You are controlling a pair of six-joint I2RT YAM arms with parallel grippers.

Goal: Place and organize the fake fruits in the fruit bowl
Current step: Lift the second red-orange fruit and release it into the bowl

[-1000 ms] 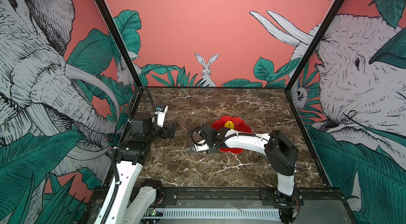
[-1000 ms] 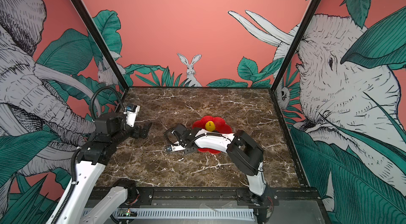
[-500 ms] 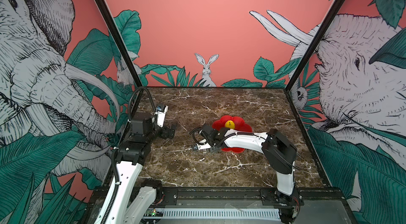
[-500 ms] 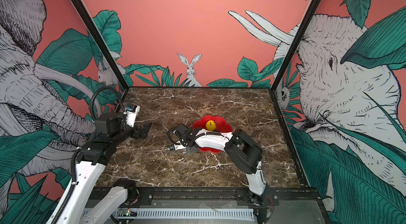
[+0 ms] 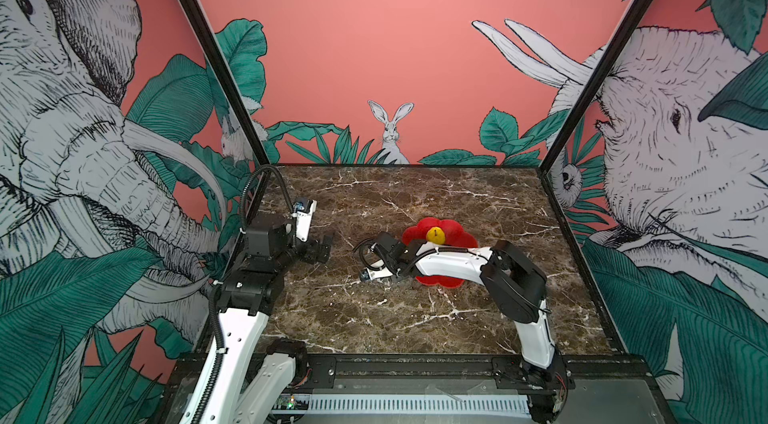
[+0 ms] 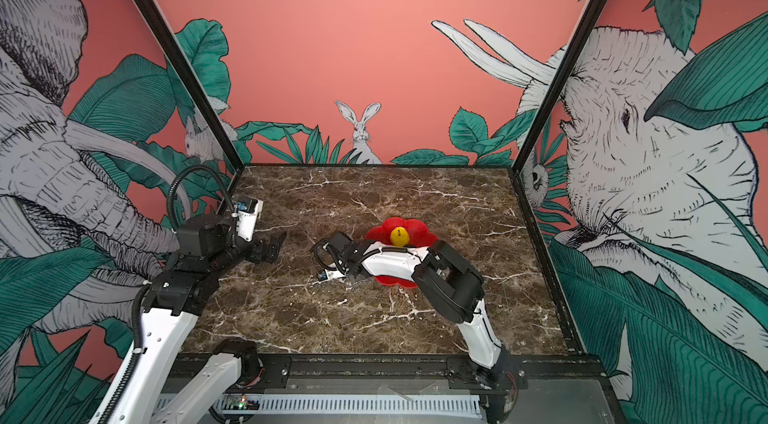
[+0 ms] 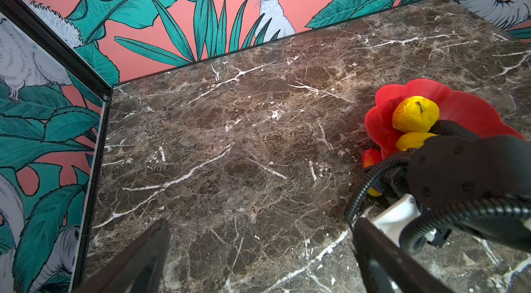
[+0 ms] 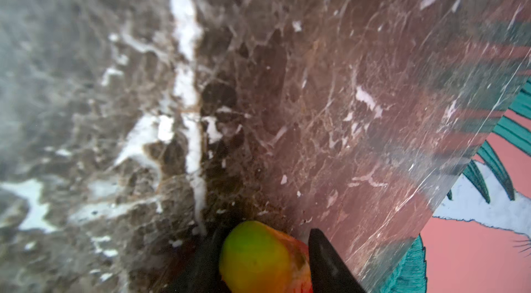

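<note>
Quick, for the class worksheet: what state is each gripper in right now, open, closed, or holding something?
Left gripper: open, holding nothing.
Right gripper: closed on a red-yellow fake fruit.

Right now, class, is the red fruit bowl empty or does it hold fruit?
Not empty. The fruit bowl holds a round yellow fruit with a dark stem and a yellow oblong fruit beside it.

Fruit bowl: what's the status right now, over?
Left end effector open, empty. Right end effector shut on red-yellow fruit, beside bowl. Two yellow fruits in bowl. Right arm blocking part of bowl from view.
</note>
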